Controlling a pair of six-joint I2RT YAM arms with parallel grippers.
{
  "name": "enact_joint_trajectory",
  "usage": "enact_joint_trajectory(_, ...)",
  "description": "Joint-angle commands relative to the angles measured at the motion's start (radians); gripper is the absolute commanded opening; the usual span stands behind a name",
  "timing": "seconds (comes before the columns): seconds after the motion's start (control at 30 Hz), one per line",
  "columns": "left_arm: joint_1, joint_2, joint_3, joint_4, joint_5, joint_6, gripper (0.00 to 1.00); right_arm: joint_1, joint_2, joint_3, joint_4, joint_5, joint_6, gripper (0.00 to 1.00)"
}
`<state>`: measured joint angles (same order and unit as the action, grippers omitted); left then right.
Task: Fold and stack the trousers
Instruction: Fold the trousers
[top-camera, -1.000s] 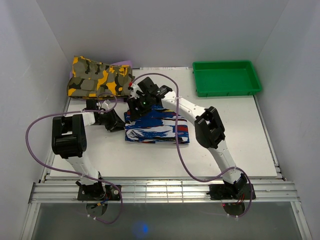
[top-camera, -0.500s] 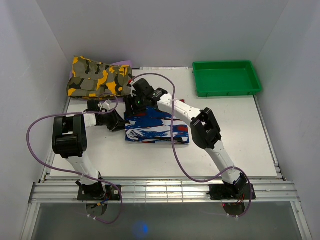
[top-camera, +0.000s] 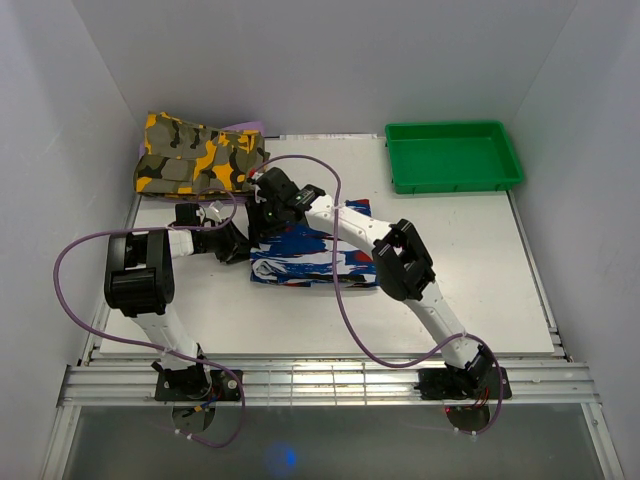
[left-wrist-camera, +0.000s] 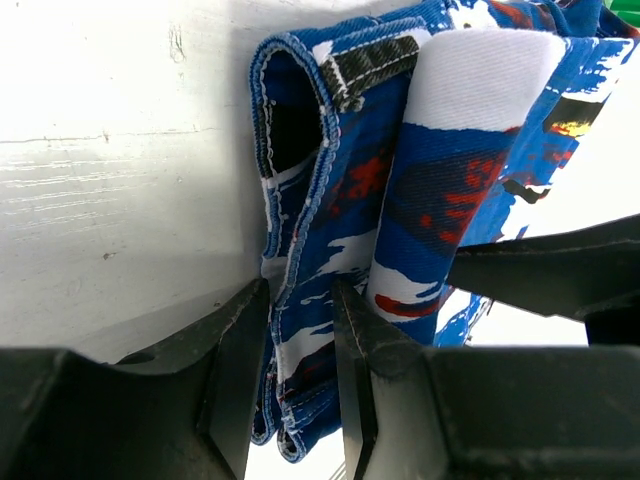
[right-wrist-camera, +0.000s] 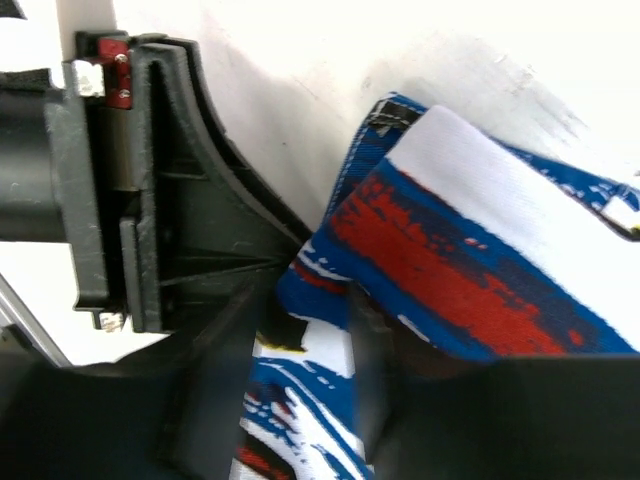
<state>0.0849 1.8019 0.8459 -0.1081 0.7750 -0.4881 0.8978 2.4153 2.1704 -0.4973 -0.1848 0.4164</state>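
My left fingers are part open around the edge of the trousers. Several hemmed layers lie loosely between the pads, as the left gripper has yet to close on the cloth. I am about to grip there, I think, so the fold cannot spring open while the bundle is handled. The right gripper sits at the same end of the bundle, just beside my left one and coming in from the far side. Its fingers straddle the thick folded edge with the blue and red cloth between them. That close view is blurred, so I cannot tell whether they have bitten down or only bracket the cloth. I judge that two holds side by side on one end are meant to carry every layer together instead of peeling off the top one. Further out, the trousers lie as a compact folded rectangle in the middle of the table, which suggests to me the folding is largely done and the stacking remains. The camouflage garment lies folded at the far left corner, near my grippers and a likely place to stack. The green tray sits well apart at the far right.
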Motion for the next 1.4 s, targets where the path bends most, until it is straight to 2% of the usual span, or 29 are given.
enact_joint_trajectory(0.0, -0.016, -0.019, -0.025, -0.021, -0.033, 0.013, 0.43, -0.003, 0.022, 0.017, 0.026, 0.012, 0.001, 0.4)
enact_joint_trajectory(0.1, -0.016, -0.019, -0.024, -0.019, -0.031, 0.011, 0.43, -0.008, 0.024, 0.014, 0.032, -0.007, -0.002, 0.29)
enact_joint_trajectory(0.17, -0.016, -0.018, -0.025, -0.016, -0.029, 0.009, 0.43, -0.01, 0.027, 0.012, 0.037, -0.018, -0.007, 0.26)
enact_joint_trajectory(0.3, -0.017, -0.013, -0.027, -0.018, -0.029, 0.013, 0.43, -0.013, 0.025, 0.016, 0.043, -0.042, -0.011, 0.08)
enact_joint_trajectory(0.53, -0.019, -0.001, -0.025, -0.018, -0.037, 0.013, 0.41, -0.014, -0.019, 0.048, 0.059, -0.097, 0.002, 0.08)
enact_joint_trajectory(0.67, -0.019, 0.007, -0.022, -0.018, -0.043, 0.013, 0.37, -0.014, -0.076, 0.002, 0.104, -0.136, 0.039, 0.08)
enact_joint_trajectory(0.8, -0.02, 0.013, -0.021, -0.021, -0.045, 0.013, 0.27, -0.008, -0.105, -0.027, 0.117, -0.162, 0.071, 0.08)
enact_joint_trajectory(0.83, -0.02, 0.017, -0.022, -0.022, -0.046, 0.014, 0.18, -0.007, -0.11, -0.027, 0.118, -0.165, 0.074, 0.08)
enact_joint_trajectory(0.93, -0.022, 0.024, -0.021, -0.024, -0.049, 0.014, 0.06, -0.005, -0.102, -0.026, 0.121, -0.168, 0.084, 0.08)
enact_joint_trajectory(1.0, -0.022, 0.027, -0.019, -0.024, -0.049, 0.013, 0.01, -0.005, -0.094, -0.021, 0.123, -0.168, 0.088, 0.08)
enact_joint_trajectory(1.37, -0.031, 0.045, -0.013, -0.018, -0.034, 0.009, 0.0, 0.0, -0.061, -0.012, 0.143, -0.162, 0.107, 0.08)
